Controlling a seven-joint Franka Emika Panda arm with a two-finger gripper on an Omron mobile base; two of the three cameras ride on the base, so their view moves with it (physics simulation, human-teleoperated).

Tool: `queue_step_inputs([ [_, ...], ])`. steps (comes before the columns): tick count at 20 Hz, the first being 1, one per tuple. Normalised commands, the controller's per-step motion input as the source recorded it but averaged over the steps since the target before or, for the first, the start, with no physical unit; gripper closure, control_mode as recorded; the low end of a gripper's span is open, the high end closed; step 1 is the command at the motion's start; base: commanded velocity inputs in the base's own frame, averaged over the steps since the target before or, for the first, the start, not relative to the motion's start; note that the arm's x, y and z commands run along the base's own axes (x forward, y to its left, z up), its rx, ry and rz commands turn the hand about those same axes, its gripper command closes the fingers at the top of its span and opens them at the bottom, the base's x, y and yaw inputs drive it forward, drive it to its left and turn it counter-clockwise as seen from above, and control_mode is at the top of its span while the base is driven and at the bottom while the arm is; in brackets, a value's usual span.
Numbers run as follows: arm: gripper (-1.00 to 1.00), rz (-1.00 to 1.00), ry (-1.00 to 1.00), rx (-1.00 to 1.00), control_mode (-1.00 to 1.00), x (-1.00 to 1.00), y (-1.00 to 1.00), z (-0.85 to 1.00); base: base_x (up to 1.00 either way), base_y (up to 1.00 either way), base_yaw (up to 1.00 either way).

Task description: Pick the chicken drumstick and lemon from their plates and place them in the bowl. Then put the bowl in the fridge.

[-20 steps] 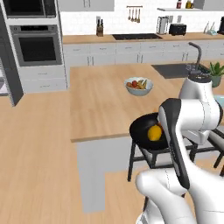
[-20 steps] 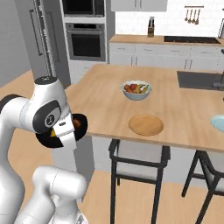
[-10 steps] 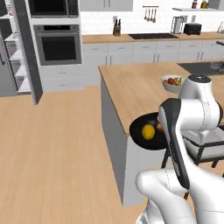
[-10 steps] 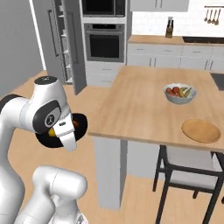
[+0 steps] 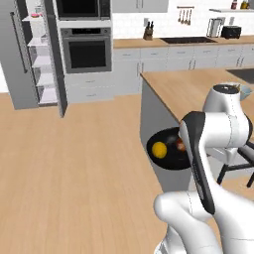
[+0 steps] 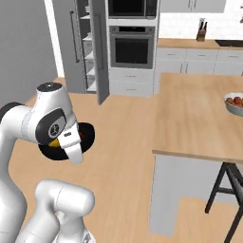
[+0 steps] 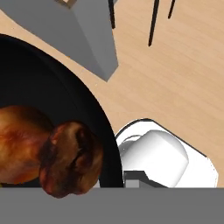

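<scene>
The black bowl (image 5: 167,156) hangs in the air in front of my arm, above the wooden floor. The yellow lemon (image 5: 159,149) and the orange-brown chicken drumstick (image 5: 181,145) lie inside it. In the hand view the drumstick (image 7: 48,153) lies close up in the bowl (image 7: 52,87). My gripper (image 6: 70,138) is shut on the bowl's rim (image 6: 88,135), with its fingers hidden by the hand. The fridge (image 5: 42,59) stands open at the far left, showing white shelves, its grey door (image 5: 20,54) swung aside. The plates are out of view.
The wooden island counter (image 5: 198,89) is on my right, with a light fruit bowl (image 6: 235,103) on it and a dark stool (image 6: 228,190) below. A wall oven (image 5: 87,49) stands beside the fridge. Bare wooden floor (image 5: 74,163) stretches toward the fridge.
The whole scene has shifted: the base has moved away from the island, and the open fridge has come into view. The bowl stays in the same place by the arm.
</scene>
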Motion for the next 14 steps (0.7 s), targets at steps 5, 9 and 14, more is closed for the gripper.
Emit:
queue_step_inputs([
  [5, 1.00, 0.00, 0.00, 0.00, 1.00, 0.00, 0.00, 0.00, 0.00, 1.00, -0.09],
  [9, 1.00, 0.00, 0.00, 0.00, 1.00, 0.00, 0.00, 0.00, 0.00, 1.00, -0.08],
  [14, 1.00, 0.00, 0.00, 0.00, 1.00, 0.00, 0.00, 0.00, 0.34, 1.00, -0.08],
])
